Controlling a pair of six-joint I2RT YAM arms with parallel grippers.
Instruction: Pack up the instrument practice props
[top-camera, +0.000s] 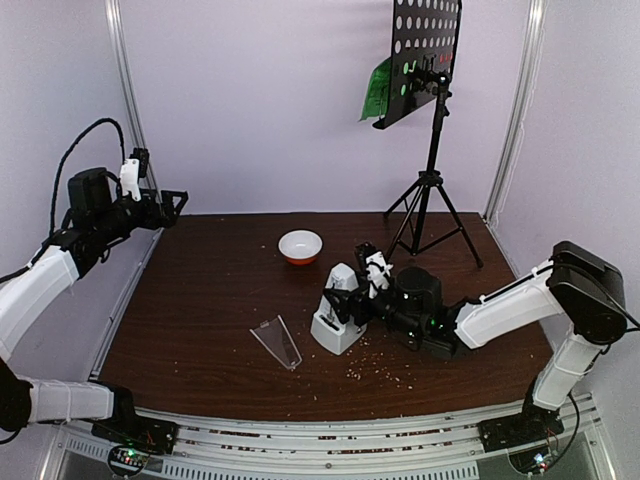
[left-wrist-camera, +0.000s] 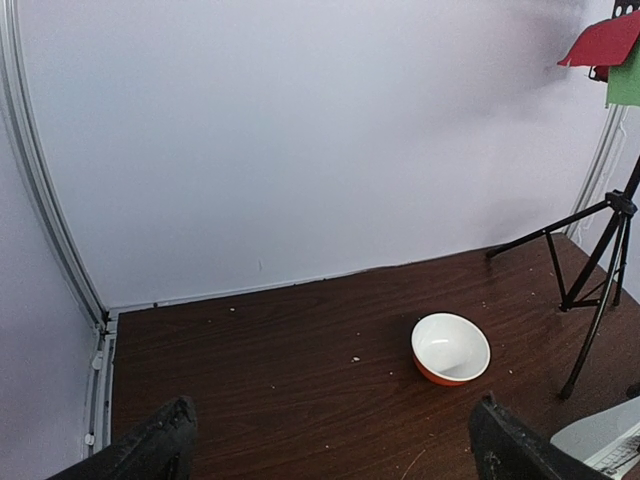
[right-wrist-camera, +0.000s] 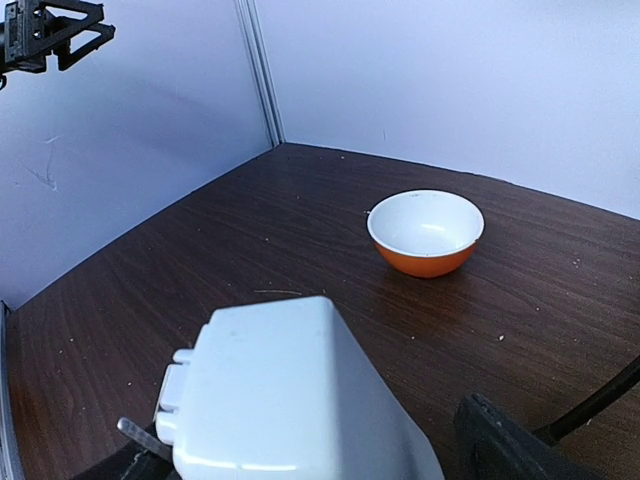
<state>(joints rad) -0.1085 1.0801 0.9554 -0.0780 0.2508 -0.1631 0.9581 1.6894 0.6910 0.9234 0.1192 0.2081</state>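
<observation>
The white pyramid metronome (top-camera: 338, 322) stands mid-table. It fills the bottom of the right wrist view (right-wrist-camera: 290, 400). My right gripper (top-camera: 352, 290) is open, its jaws either side of the metronome's top; a narrow gap shows at the right finger (right-wrist-camera: 510, 445). The clear wedge cover (top-camera: 277, 342) lies on the table left of the metronome. The black music stand (top-camera: 428, 55) stands at the back right and holds a green page (top-camera: 378, 90) and a red page (left-wrist-camera: 600, 42). My left gripper (top-camera: 172, 205) is open and empty, held high at the far left.
A white-and-orange bowl (top-camera: 300, 245) sits behind the metronome, also in the left wrist view (left-wrist-camera: 450, 347) and the right wrist view (right-wrist-camera: 425, 232). The stand's tripod legs (top-camera: 432, 215) spread over the back right of the table. Crumbs dot the wood. Walls enclose three sides.
</observation>
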